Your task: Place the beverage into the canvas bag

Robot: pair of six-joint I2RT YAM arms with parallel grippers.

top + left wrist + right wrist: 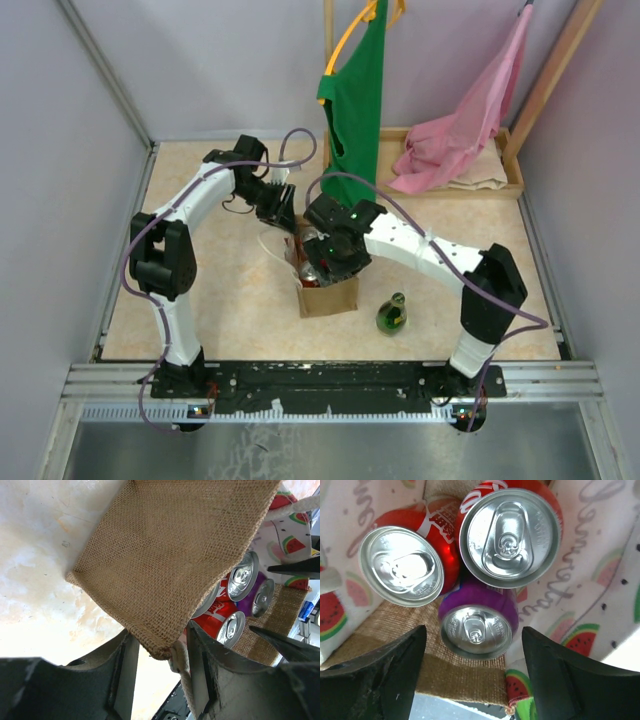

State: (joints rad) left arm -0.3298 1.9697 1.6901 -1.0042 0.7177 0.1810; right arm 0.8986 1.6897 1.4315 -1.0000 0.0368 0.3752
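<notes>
The canvas bag point(328, 297) stands mid-table, its tan side panel facing me. My left gripper point(285, 222) is at its far rim. In the left wrist view the left gripper point(160, 650) is part open around the bag's burlap corner point(170, 555) and a white loop handle point(181, 656). My right gripper point(322, 262) hovers over the bag's mouth. It is open, with its fingers either side of a purple can point(476, 622) and not touching it. Two red cans point(507, 535) stand beside the purple one inside the bag point(600, 555). A green bottle point(391, 315) stands on the table to the bag's right.
A wooden tray point(512, 165) at the back right holds a pink cloth point(460, 130). A green apron point(355, 100) hangs from a wooden stand behind the bag. Grey walls close in the left and right sides.
</notes>
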